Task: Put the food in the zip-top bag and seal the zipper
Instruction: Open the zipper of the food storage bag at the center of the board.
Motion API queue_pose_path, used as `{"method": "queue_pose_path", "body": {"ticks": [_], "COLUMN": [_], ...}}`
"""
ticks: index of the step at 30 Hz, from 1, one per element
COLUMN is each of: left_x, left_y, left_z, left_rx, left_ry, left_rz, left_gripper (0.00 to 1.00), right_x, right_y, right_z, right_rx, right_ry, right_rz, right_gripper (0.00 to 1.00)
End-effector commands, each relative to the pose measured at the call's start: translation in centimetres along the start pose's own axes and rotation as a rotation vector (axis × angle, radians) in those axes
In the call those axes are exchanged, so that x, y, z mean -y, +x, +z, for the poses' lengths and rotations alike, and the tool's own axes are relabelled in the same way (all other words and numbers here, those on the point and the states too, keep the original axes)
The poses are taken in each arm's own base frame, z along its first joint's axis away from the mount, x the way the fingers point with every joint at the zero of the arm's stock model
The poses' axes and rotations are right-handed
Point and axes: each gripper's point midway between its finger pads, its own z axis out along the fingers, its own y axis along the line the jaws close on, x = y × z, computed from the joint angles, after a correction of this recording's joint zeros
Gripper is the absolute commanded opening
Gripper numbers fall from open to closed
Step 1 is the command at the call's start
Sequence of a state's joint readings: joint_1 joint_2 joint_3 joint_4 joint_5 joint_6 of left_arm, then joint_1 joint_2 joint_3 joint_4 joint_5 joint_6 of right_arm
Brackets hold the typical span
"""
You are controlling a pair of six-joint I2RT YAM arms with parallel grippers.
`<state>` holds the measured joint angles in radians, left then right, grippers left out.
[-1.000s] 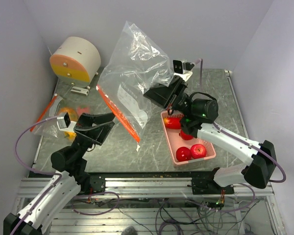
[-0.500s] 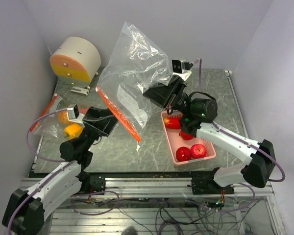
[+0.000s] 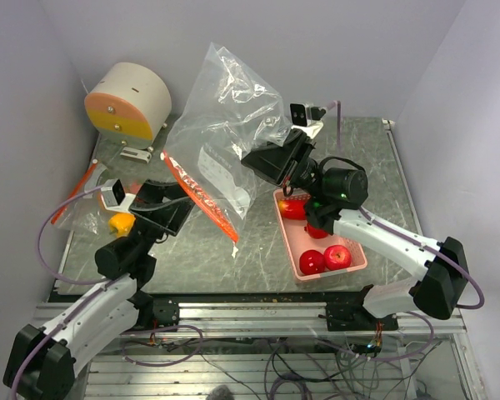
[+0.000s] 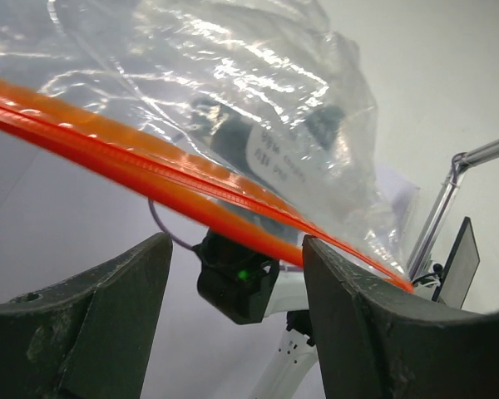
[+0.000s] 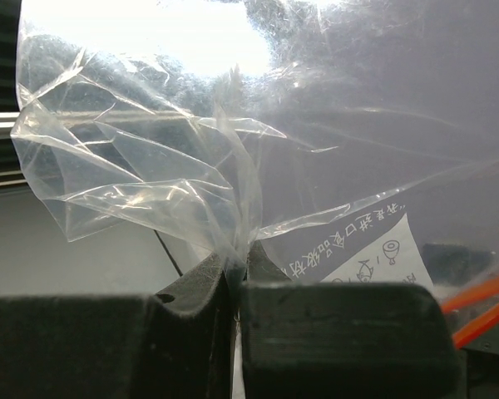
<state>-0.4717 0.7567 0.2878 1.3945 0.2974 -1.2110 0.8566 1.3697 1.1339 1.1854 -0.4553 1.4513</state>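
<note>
Over the middle of the table (image 3: 375,167): the zip-top bag (image 3: 225,125) is hanging in the air, clear and crumpled, with nothing visible inside it. Its orange zipper strip (image 3: 202,196) is slanting down to the right, away from the left arm.
Right gripper (image 3: 258,160): the fingers are pressing together on a pinch of the bag's film and carrying the bag.
Left gripper (image 3: 177,208): the fingers are standing apart just under the zipper strip. In the wrist view the strip is running across above the gap, and they are gripping nothing.
Food: red apples (image 3: 337,256) are lying in the pink basket (image 3: 293,242) beneath the right arm. A yellow-orange piece (image 3: 121,222) is lying at the table's left side, seemingly under clear film; whether that film is a second bag, I cannot tell.
Step in hand: by my reading, the arms are working on getting the bag's mouth open, and no loading is under way yet.
Next move: the left gripper probably needs to rise onto one lip of the zipper strip and close on that lip alone, so the mouth can be drawn apart. Catching both lips would be holding it shut.
</note>
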Motion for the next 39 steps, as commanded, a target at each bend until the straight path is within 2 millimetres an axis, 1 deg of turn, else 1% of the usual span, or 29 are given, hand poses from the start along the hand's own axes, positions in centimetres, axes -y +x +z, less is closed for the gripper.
{"method": "queue_pose_path", "body": {"ticks": [1,3,8,11,13,16,17,19,20,21,23,25,26,27,28,29,31,32,33,34,36,38,39], "left_x": [4.7,4.9,3.5,3.5,3.7,4.1,4.3,4.7,5.0,5.2,5.8,6.3,6.5,6.3,6.1,6.0,5.4,4.8,3.8,2.8,0.4,-2.2,-3.3], "left_y": [-1.6,-1.7,-1.6,-1.8,-2.2,-2.5,-2.6,-2.8,-3.0,-3.1,-3.0,-2.7,-2.6,-2.3,-2.0,-1.7,-1.0,-0.6,-0.1,0.0,0.0,-0.6,-1.1], "left_z": [0.8,0.9,1.3,1.6,2.1,3.1,3.4,3.7,3.7,3.6,3.4,3.1,2.9,2.9,2.9,2.8,2.7,2.7,2.6,2.5,1.9,0.7,0.0], "left_rx": [0.035,0.038,0.037,0.052,0.063,0.057,0.056,0.063,0.071,0.077,0.077,0.061,0.05,0.034,0.014,-0.003,-0.058,-0.088,-0.125,-0.152,-0.203,-0.256,-0.289], "left_ry": [0.183,0.193,0.15,0.16,0.17,0.187,0.194,0.214,0.228,0.24,0.272,0.298,0.303,0.29,0.275,0.258,0.208,0.163,0.098,0.027,-0.149,-0.347,-0.436], "left_rz": [0.064,0.063,0.054,0.055,0.063,0.078,0.082,0.083,0.083,0.08,0.078,0.077,0.075,0.071,0.071,0.081,0.116,0.139,0.158,0.183,0.252,0.336,0.397], "left_gripper": [0.75,0.75,0.74,0.75,0.77,0.77,0.77,0.76,0.74,0.7,0.51,0.26,0.13,0.08,0.07,0.07,0.07,0.07,0.07,0.07,0.07,0.07,0.07], "right_x": [-0.3,-0.1,0.1,0.6,1.0,1.9,2.5,3.4,3.7,3.9,4.6,5.5,6.2,6.8,7.1,7.9,8.3,9.1,8.9,8.3,7.8,7.4,7.7], "right_y": [-0.3,-0.2,0.0,0.2,0.5,1.1,1.4,1.9,2.0,2.1,2.0,1.8,1.5,1.2,0.7,0.2,-1.1,-1.6,-2.4,-3.7,-5.0,-5.8,-5.8], "right_z": [-0.2,-0.3,-0.4,-0.9,-1.4,-2.4,-2.9,-3.8,-4.1,-4.4,-5.1,-6.0,-6.6,-7.2,-7.9,-8.8,-10.6,-12.1,-13.1,-14.2,-16.2,-17.3,-17.7], "right_rx": [0.015,0.017,0.01,0.008,0.008,0.009,0.008,0.013,0.015,0.02,0.032,0.05,0.061,0.074,0.09,0.106,0.145,0.154,0.169,0.208,0.212,0.172,0.14], "right_ry": [-0.015,-0.01,-0.009,0.009,0.025,0.049,0.068,0.099,0.111,0.122,0.163,0.224,0.271,0.321,0.369,0.438,0.572,0.676,0.743,0.81,0.939,1.025,1.059], "right_rz": [-0.013,-0.008,0.001,0.009,0.025,0.055,0.069,0.085,0.09,0.091,0.081,0.051,0.029,-0.002,-0.042,-0.081,-0.199,-0.248,-0.311,-0.379,-0.492,-0.592,-0.618], "right_gripper": [0.0,0.0,0.0,0.0,0.0,0.0,0.0,0.0,0.0,0.0,0.0,0.0,0.01,0.09,0.18,0.25,0.41,0.49,0.54,0.55,0.57,0.59,0.6]}}
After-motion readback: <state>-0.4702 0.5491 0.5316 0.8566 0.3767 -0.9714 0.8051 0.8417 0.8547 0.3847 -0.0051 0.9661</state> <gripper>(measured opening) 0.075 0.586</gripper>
